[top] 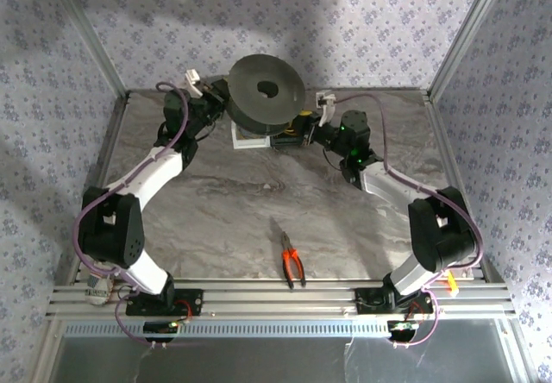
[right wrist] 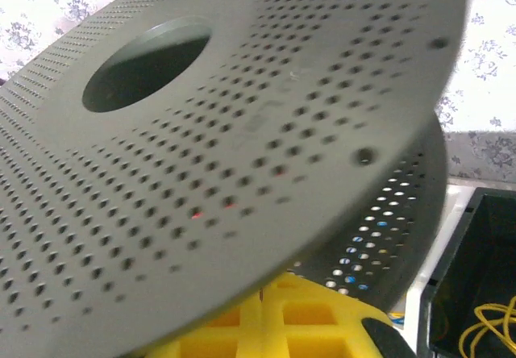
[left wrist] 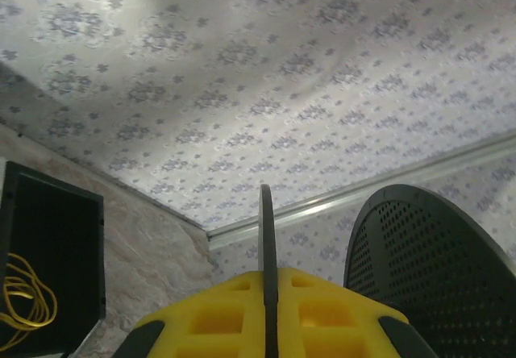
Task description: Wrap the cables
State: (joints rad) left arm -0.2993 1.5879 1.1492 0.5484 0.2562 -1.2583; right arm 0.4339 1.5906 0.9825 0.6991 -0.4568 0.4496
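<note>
Coiling in loose loops, the thin yellow cables (left wrist: 27, 300) lie inside a black open box (left wrist: 56, 237) at the left edge of my left wrist view. My right wrist view also catches them, in the box at its lower right corner.

My left gripper (left wrist: 268, 293) is closed, its yellow fingers clamping the rim of a dark grey reel. The cables are off to its left and apart from it.

My right gripper (right wrist: 262, 326) is closed too, tucked beneath the rim of the same large dark grey perforated reel (right wrist: 242, 156). The cables sit to its right, not touching.

From above, that reel overhangs the far middle of the marbled grey bench (top: 224, 202) and covers much of what is under it. Both my arms reach in from either side. Orange-handled pliers (top: 291, 262) lie well apart on the near bench, between my bases.
</note>
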